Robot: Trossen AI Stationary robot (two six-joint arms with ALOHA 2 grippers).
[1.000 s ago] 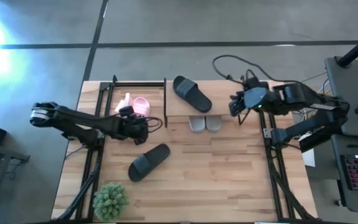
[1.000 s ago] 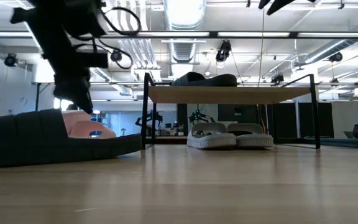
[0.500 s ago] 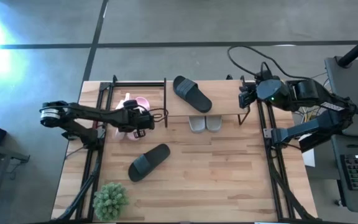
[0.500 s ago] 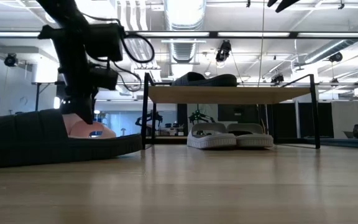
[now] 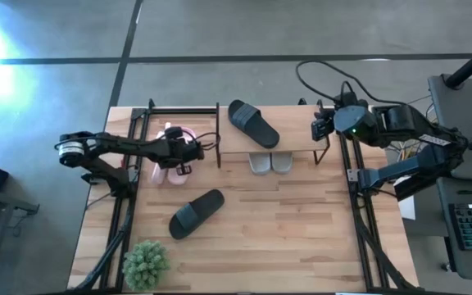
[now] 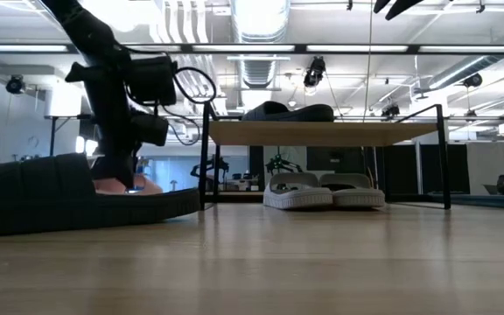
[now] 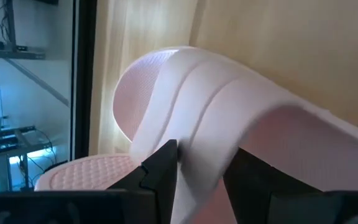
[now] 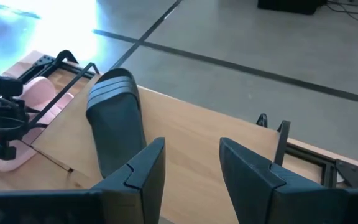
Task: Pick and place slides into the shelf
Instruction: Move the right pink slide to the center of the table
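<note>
The pink slides [image 5: 169, 156] lie side by side on the table, left of the shelf [image 5: 297, 131]. My left gripper [image 5: 183, 152] is low over them, open, with the strap [image 7: 229, 93] of one pink slide between its fingers. One black slide [image 5: 252, 123] lies sole down on the shelf's top plank, and the grey pair [image 5: 270, 162] stands beneath it. Another black slide [image 5: 197, 213] lies on the table nearer the front. My right gripper [image 8: 191, 168] hangs open and empty, high above the shelf's right end. My left gripper slants down from above onto the pink slide. The strap's edge [image 7: 197, 177] lies between the two fingers: one finger [image 7: 160, 168] is outside the strap, the other [image 7: 250, 177] looks to be under its arch. Whether they touch it I cannot tell. The slide rests on the table.
A small green plant [image 5: 146, 264] stands at the front left corner. Black metal frames [image 5: 179, 108] run along the left and right sides of the table. Bare wood lies in the middle and front right of the table [image 5: 301, 229].
My left gripper has shifted a little toward the far edge, still over the pink slides. It sank and rolled as it went, and its finger gap looks unchanged. My right gripper has drawn back a little toward the table's right edge.
</note>
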